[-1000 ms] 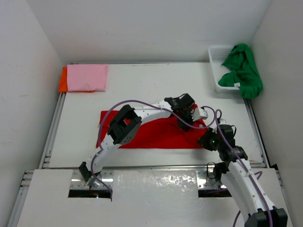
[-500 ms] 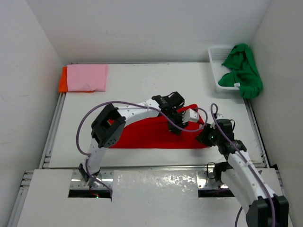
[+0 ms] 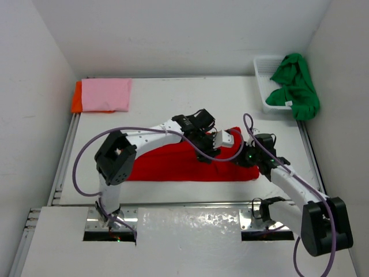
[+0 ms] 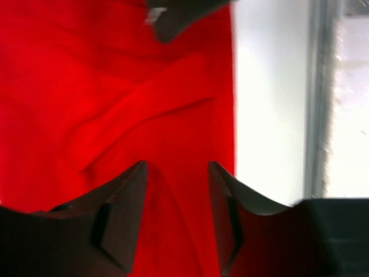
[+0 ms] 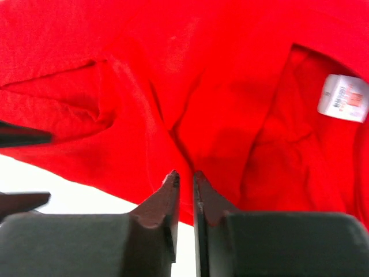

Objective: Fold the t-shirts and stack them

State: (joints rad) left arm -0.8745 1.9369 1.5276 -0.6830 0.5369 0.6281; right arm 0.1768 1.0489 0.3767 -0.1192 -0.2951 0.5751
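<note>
Red cloth fills both wrist views: the red t-shirt (image 3: 173, 166) lies at the middle of the table (image 3: 173, 104), its long axis running left to right and its right end rucked and raised. The right gripper (image 5: 185, 176) sits at that right end, its fingers nearly together and clenched on a fold that runs into the narrow gap between them; a white label (image 5: 344, 97) shows on the cloth near by. The left gripper (image 4: 177, 168) hangs over the same end, slightly further in. Its fingers stand part-way apart with a ridge of cloth between them, and whether they press on it cannot be told. From both pincers the bulk of the shirt extends leftward, so folding the right end over the body would likely mean travel along the long axis; the right arm is nearer the hem. The folded pink t-shirt (image 3: 105, 94) rests on the orange t-shirt (image 3: 75, 99), of which only a strip shows, at the far left corner, well apart. The green t-shirt (image 3: 297, 86) drapes over the white basket (image 3: 262, 66) at the far right. The left arm hides part of the red shirt's far edge, the sleeves cannot be made out, and a blurred dark shape (image 4: 179, 14) atop the left wrist view is unidentifiable.
</note>
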